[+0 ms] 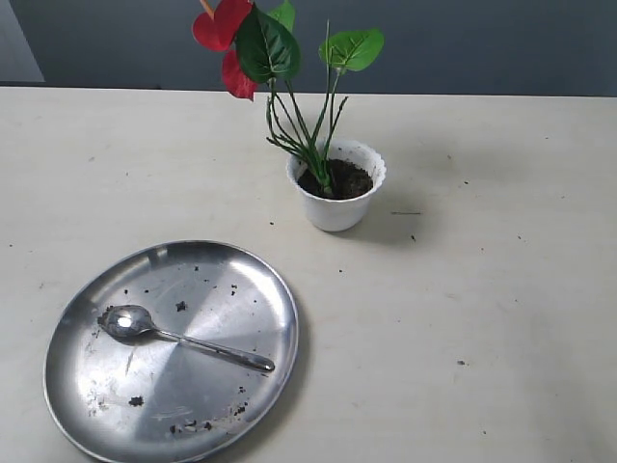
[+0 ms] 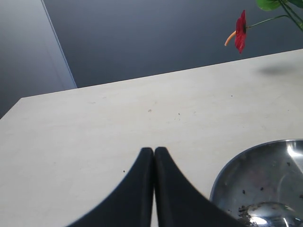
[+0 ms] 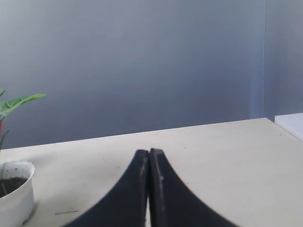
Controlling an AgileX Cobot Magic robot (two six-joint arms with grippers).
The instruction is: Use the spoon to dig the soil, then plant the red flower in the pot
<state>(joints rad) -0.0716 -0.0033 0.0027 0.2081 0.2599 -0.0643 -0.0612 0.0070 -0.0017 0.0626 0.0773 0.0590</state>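
Your red flower (image 1: pixel 231 39) stands planted upright in the white pot (image 1: pixel 336 198) toward the back of the pale table (image 1: pixel 482 318), its green stems rising out of the dark soil (image 1: pixel 345 180) that fills the pot to just under the scalloped rim. Nearer you and to the left, the spoon (image 1: pixel 178 338) lies inside the round steel plate (image 1: pixel 87 386), bowl toward the plate's left side and handle pointing to the right, with crumbs of dirt scattered over the metal around it. A few dark specks also dot the tabletop beside the pot. Your left gripper (image 2: pixel 154 151) hangs above the table next to the plate's rim, its two black fingers pressed together with nothing between them. Your right gripper (image 3: pixel 149 153) is likewise closed tight and empty, held over bare tabletop with the pot off to one side of its view. Neither arm shows in the exterior view.
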